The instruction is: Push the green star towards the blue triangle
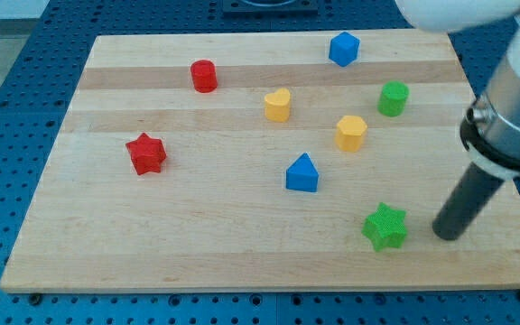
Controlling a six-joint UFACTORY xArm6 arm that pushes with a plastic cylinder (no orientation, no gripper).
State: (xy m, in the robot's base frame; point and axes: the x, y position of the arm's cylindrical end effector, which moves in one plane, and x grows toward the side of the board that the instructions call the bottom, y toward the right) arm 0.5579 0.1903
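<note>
Star first: green star point(385, 227) near board's bottom edge, right of centre. My tip point(450, 233) just right of it, bare rod, holding nothing, small gap, not touching. Blue triangle point(302, 173) up-left of star, near, path between clear. Judgement: tip sits slightly too level; shift toward view's bottom-right of star, then push up-left through star's centre. Slow, avoid spinning. Yellow block point(351, 133) beyond, keep clear.

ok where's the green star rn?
The green star sits near the board's bottom right in the camera view, below-right of the blue triangle, with my tip just to its right, not touching.
</note>
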